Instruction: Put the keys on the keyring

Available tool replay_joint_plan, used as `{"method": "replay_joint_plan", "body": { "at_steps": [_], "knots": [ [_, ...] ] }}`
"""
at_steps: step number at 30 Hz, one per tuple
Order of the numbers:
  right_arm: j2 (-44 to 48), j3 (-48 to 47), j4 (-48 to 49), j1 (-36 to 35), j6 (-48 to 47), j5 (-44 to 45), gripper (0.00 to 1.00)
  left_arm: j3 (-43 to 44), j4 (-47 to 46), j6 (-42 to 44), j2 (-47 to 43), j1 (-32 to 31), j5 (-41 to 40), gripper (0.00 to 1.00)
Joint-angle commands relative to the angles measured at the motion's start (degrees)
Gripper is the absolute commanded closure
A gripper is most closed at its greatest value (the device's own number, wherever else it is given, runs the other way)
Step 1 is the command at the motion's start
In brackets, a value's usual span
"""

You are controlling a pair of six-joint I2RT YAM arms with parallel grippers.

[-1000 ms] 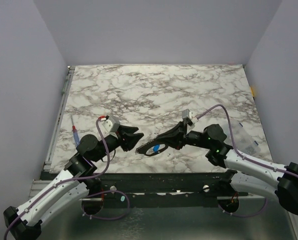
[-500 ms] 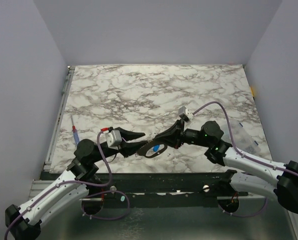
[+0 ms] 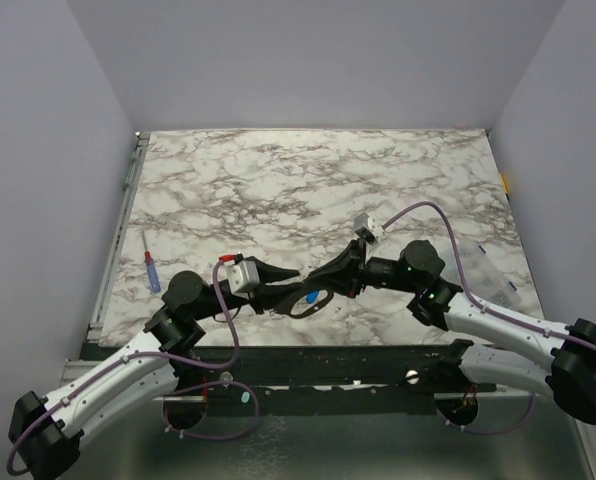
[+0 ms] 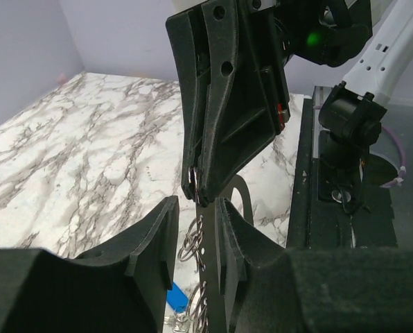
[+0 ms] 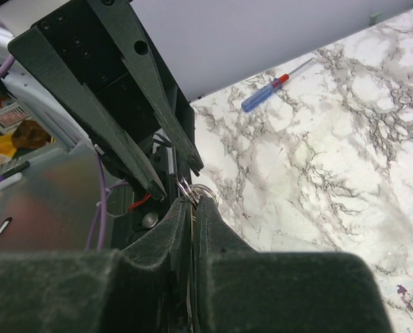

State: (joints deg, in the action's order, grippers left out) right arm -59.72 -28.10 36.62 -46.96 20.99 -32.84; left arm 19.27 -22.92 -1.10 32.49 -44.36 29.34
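My right gripper is shut on the keyring; its silvery loops stick out past the fingertips in the right wrist view. Below that grip a flat black strap hangs, with more wire rings and a blue-headed key. My left gripper faces the right one tip to tip. Its jaws straddle the strap and rings: the right jaw lies against the strap, and a gap shows beside the left jaw. Other keys are hidden.
A blue-and-red screwdriver lies near the marble table's left edge. A clear packet sits at the right side. Purple cables loop off both wrists. The table's dark front rail runs just below the grippers.
My left gripper has moved right and forward until its jaws enclose the hanging strap, and the jaws have narrowed. The right gripper has held almost still and stayed shut.
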Motion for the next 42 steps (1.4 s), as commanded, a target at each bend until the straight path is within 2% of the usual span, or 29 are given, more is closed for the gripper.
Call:
{"method": "replay_joint_plan", "body": {
  "at_steps": [1,11,18,26,29,35,42],
  "knots": [
    [-0.64,-1.79,1.08,-0.02,0.63,-2.22,0.99,0.34,-3.37,0.84,2.21,-0.89,0.67,0.69],
    [-0.55,-1.43,2.14,-0.06,1.14,-2.49,0.99,0.72,-4.63,0.84,4.77,-2.56,-0.43,0.8],
    [-1.22,-1.28,2.49,-0.05,1.25,-3.34,0.99,1.71,-4.94,0.84,6.32,-3.49,-2.98,1.0],
    [-1.63,-1.11,2.41,-0.06,1.16,-6.79,0.99,4.08,-2.26,0.51,7.56,-3.51,-7.63,1.0],
    [-1.89,-1.26,1.67,-0.07,0.9,-8.38,0.93,6.11,0.33,0.79,8.88,-3.53,-8.1,1.0],
    [-1.97,-1.46,-0.83,-0.07,-0.99,-10.29,0.65,7.84,2.22,0.84,9.16,-3.53,-7.68,1.0],
    [-1.86,-1.21,-3.12,-0.06,-2.55,-10.9,0.53,8.81,5.88,3.35,7.89,-3.52,-8.29,1.0]
  ]
}}
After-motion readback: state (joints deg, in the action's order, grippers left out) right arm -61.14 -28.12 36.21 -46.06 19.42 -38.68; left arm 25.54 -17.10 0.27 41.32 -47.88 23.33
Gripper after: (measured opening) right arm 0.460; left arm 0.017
